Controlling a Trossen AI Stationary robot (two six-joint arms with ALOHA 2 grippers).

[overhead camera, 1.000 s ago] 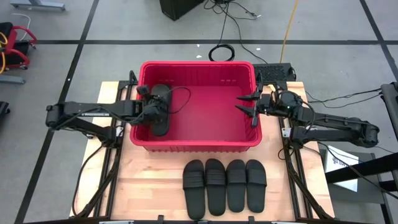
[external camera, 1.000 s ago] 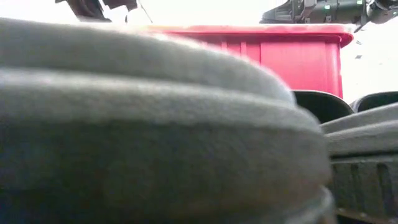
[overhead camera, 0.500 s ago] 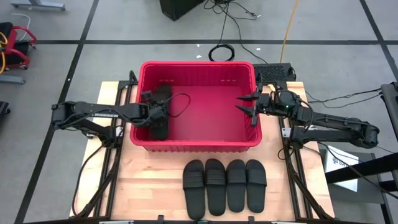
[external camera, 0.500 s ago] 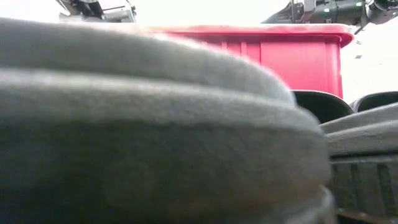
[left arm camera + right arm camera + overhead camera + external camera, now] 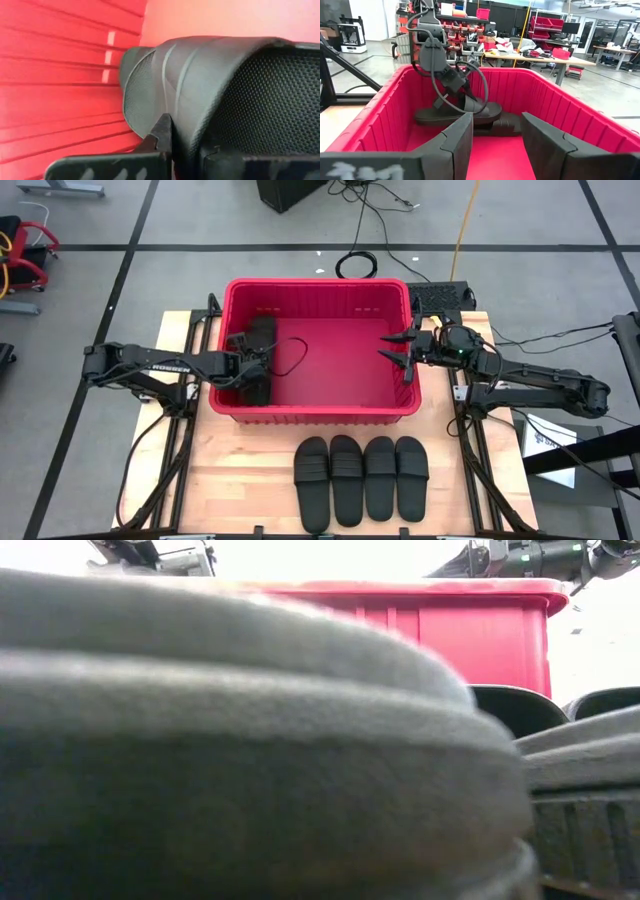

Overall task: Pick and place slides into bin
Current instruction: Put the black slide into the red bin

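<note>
- The high view alone shows the whole layout: a large rectangular red plastic bin (image 5: 318,350) with ribbed walls stands on the far half of the pale wooden desk (image 5: 240,480), and four black rubbery slip-on slides (image 5: 362,478) lie side by side in a row on the desk just in front of it.
- Only the left wrist view shows the grip up close: the left tool (image 5: 187,145) is pinched narrow on the ribbed strap of a black slide (image 5: 210,85), close to the bin's ribbed red wall.
- From above, the left tool (image 5: 243,366) sits inside the bin at its left side, with black slides (image 5: 256,360) beneath and beside it.
- The right wrist view shows one slide (image 5: 470,116) resting on the bin floor and another held just above it by the left tool; the two overlap.
- The right tool (image 5: 404,350) hangs over the bin's right rim, its fingers (image 5: 457,140) part open and holding nothing.
- The low view is mostly blocked by one near slide (image 5: 230,740); the bin's red wall (image 5: 480,630) shows behind it.
</note>
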